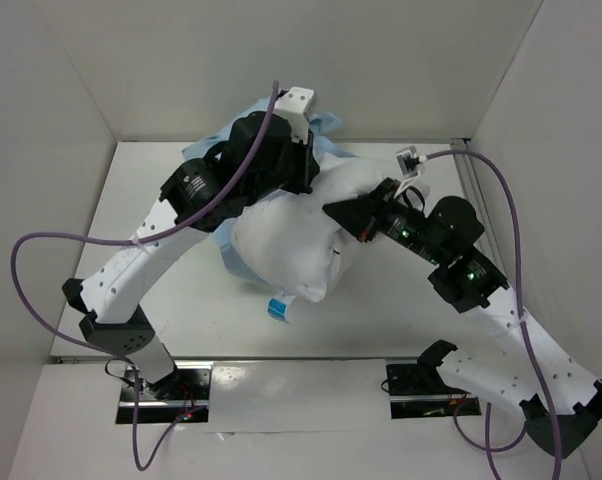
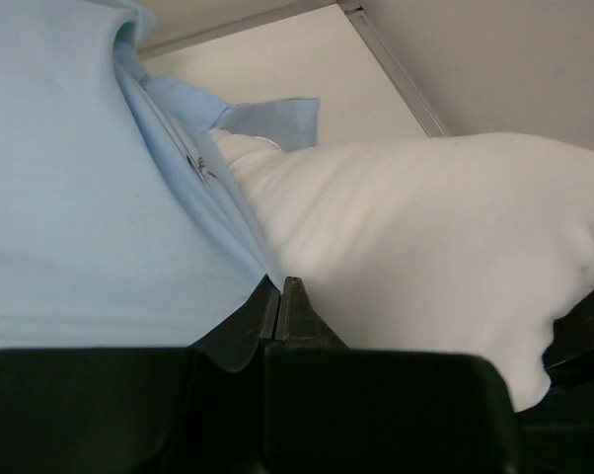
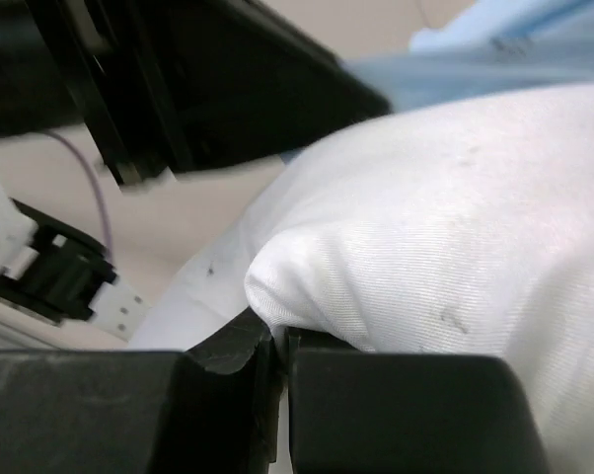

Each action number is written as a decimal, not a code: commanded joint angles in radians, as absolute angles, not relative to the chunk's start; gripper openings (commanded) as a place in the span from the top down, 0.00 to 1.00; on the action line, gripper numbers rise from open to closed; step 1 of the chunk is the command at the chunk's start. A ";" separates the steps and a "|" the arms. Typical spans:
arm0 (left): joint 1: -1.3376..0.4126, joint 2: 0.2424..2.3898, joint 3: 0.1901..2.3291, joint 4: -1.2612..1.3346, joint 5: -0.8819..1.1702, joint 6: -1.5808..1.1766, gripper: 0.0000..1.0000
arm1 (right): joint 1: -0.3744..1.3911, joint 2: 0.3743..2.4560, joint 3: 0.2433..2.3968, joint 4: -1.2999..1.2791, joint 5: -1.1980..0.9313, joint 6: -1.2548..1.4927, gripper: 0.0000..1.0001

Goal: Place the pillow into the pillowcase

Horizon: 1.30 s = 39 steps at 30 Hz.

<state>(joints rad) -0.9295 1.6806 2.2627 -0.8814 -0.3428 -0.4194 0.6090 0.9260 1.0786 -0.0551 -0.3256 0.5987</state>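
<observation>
The pillow (image 1: 286,245) is held up over the middle of the table (image 1: 206,300), mostly bare, with its far end tucked against the blue pillowcase (image 2: 60,197). The right gripper (image 3: 275,341) is pinched tight on a small fold of pillow. The left gripper (image 2: 280,296) looks clamped on the pillowcase hem. Risk is that the thin pinch slips when the pillow drags, or the hem pops free and the opening collapses.
</observation>
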 commanded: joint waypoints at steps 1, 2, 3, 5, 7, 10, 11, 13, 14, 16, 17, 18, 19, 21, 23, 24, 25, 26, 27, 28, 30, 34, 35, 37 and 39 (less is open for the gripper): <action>-0.898 1.601 2.133 -0.692 -0.094 -0.514 1.00 | 0.604 0.913 0.904 -0.069 -0.121 0.572 1.00; -0.879 1.601 2.088 -0.681 -0.063 -0.525 1.00 | 0.604 0.899 0.852 -0.087 -0.109 0.581 1.00; -0.861 1.601 2.025 -0.681 0.007 -0.525 0.93 | 0.604 0.887 0.750 -0.125 -0.095 0.590 1.00; -0.819 1.679 2.025 -0.747 0.029 -0.514 0.36 | 0.604 0.852 0.689 -0.185 -0.052 0.624 0.96; -0.807 1.739 2.081 -0.864 0.003 -0.486 0.09 | 0.604 0.828 0.696 -0.297 -0.010 0.624 0.40; -0.776 1.717 2.080 -0.904 -0.142 -0.477 0.00 | 0.604 0.796 0.811 -0.471 0.090 0.600 0.09; -0.731 1.666 2.053 -0.904 -0.164 -0.492 0.00 | 0.604 0.796 0.851 -0.509 0.159 0.589 0.06; -0.668 1.603 1.946 -0.904 -0.202 -0.532 0.01 | 0.604 0.831 1.014 -0.635 0.211 0.569 0.06; -0.610 1.564 1.889 -0.890 -0.212 -0.560 0.01 | 0.604 0.891 1.076 -0.668 0.227 0.554 0.06; -0.557 1.430 1.674 -0.816 -0.222 -0.606 0.07 | 0.604 0.960 1.231 -0.745 0.238 0.532 0.06; -0.504 1.387 1.598 -0.784 -0.210 -0.648 0.09 | 0.604 0.994 1.268 -0.758 0.213 0.494 0.06; -0.482 1.350 1.529 -0.772 -0.210 -0.682 0.11 | 0.604 1.056 1.302 -0.768 0.213 0.474 0.06; -0.463 1.275 1.381 -0.723 -0.178 -0.702 0.11 | 0.614 1.087 1.359 -0.785 0.213 0.457 0.06; -0.433 1.203 1.233 -0.675 -0.178 -0.765 0.07 | 0.646 1.176 1.408 -0.798 0.250 0.404 0.06; -0.423 1.109 1.018 -0.563 -0.126 -0.779 0.04 | 0.710 1.233 1.463 -0.798 0.279 0.350 0.04; -0.414 1.086 0.961 -0.546 -0.126 -0.799 0.02 | 0.736 1.299 1.485 -0.798 0.313 0.335 0.04; -0.414 1.066 0.912 -0.520 -0.115 -0.799 0.02 | 0.764 1.337 1.509 -0.813 0.333 0.319 0.02; -0.414 1.046 0.814 -0.482 -0.101 -0.799 0.02 | 0.825 1.377 1.563 -0.842 0.353 0.304 0.00; -0.426 1.016 0.774 -0.432 -0.101 -0.831 0.00 | 0.854 1.415 1.589 -0.857 0.377 0.281 0.00; -0.439 1.002 0.738 -0.404 -0.101 -0.831 0.00 | 0.883 1.490 1.615 -0.873 0.431 0.281 0.00; -0.452 0.982 0.645 -0.355 -0.141 -0.862 0.00 | 0.951 1.554 1.676 -0.896 0.474 0.247 0.00; -0.462 1.003 0.540 -0.220 -0.150 -0.873 0.00 | 0.986 1.673 1.709 -0.878 0.463 0.196 0.00; -0.462 1.035 0.517 -0.172 -0.150 -0.861 0.00 | 0.986 1.689 1.719 -0.877 0.447 0.172 0.00; -0.462 1.066 0.491 -0.109 -0.130 -0.861 0.00 | 0.986 1.729 1.729 -0.877 0.431 0.172 0.00; -0.453 1.121 0.471 -0.022 -0.091 -0.861 0.03 | 0.986 1.778 1.740 -0.877 0.411 0.155 0.00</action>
<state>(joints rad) -0.4587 1.0737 0.4950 -0.2272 -0.1299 -0.8448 0.9939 1.7477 1.6768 -0.8619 0.4049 0.2073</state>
